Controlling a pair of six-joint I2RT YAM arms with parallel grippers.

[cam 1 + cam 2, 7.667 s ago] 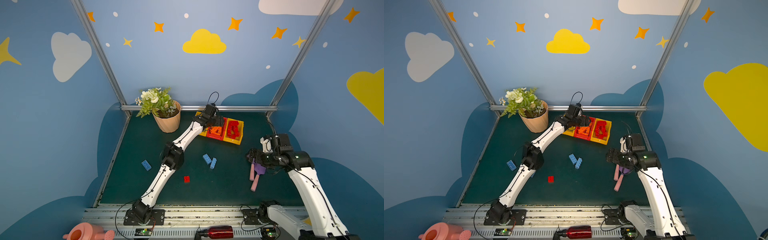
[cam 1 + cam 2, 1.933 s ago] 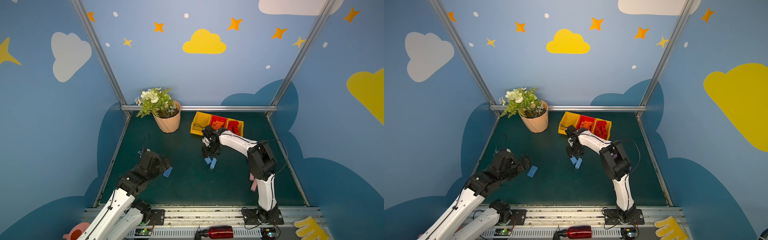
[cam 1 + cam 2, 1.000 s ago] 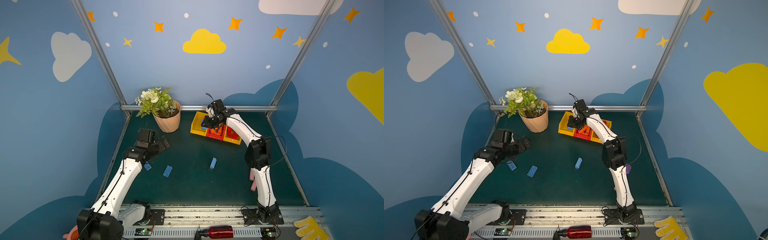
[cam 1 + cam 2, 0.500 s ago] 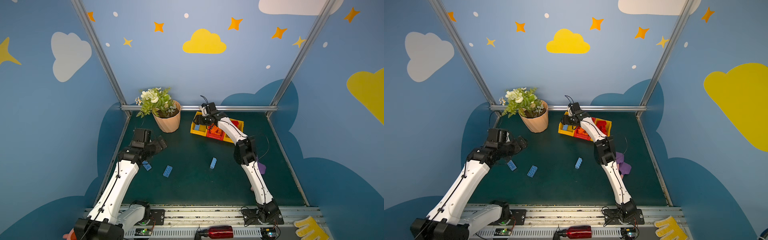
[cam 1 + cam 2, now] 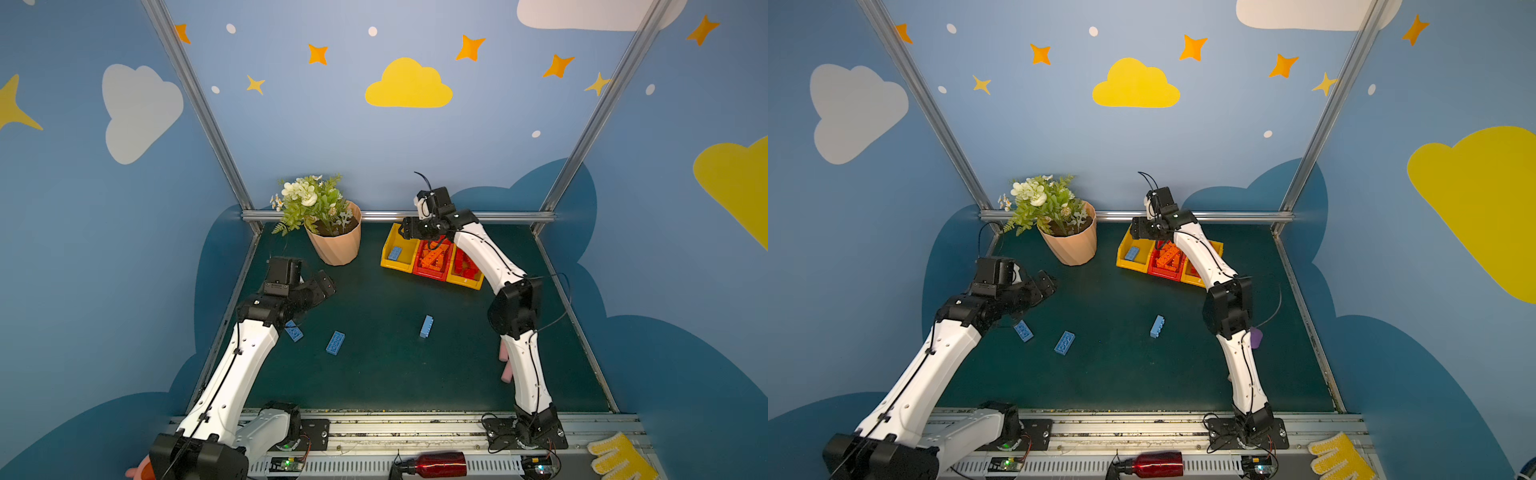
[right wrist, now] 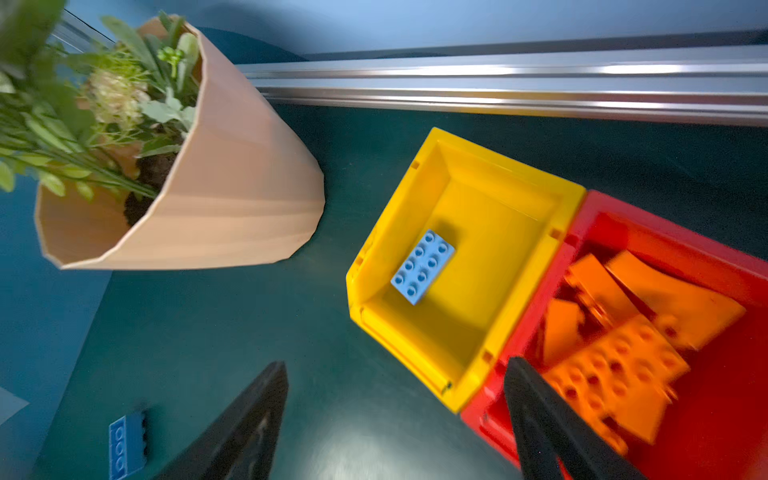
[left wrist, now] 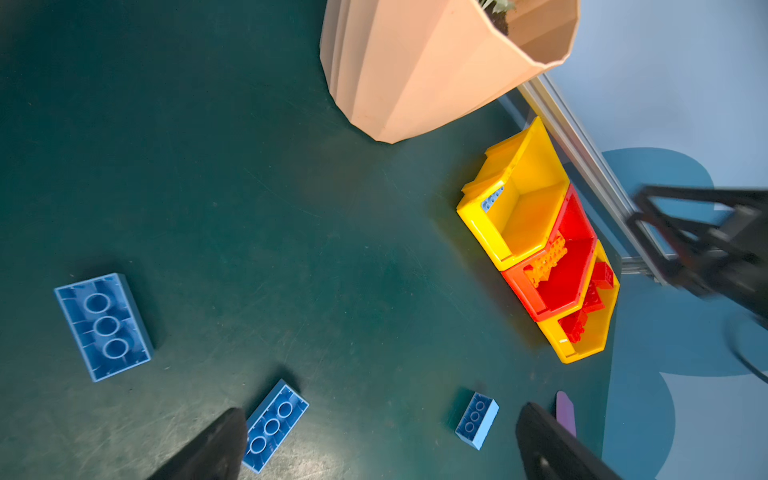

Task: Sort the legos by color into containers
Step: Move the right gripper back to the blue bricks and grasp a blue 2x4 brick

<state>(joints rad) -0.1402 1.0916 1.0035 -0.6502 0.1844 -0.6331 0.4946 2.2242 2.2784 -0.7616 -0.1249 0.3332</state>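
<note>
The right tool [image 6: 395, 370] hung wide and empty over the 3 joined bins [image 5: 394, 266]. 1 blue brick [image 6: 422, 266] lay in the yellow bin nearest the pot [image 5: 334, 245], orange bricks [image 5: 434, 257] in the red bin, and red bricks [image 5: 465, 268] in the far yellow bin. 3 blue bricks [image 5: 335, 343] lay apart on the worktop [image 5: 374, 374]. The left tool [image 7: 382, 411], also wide and empty, hovered above the worktop near 2 of them.
</note>
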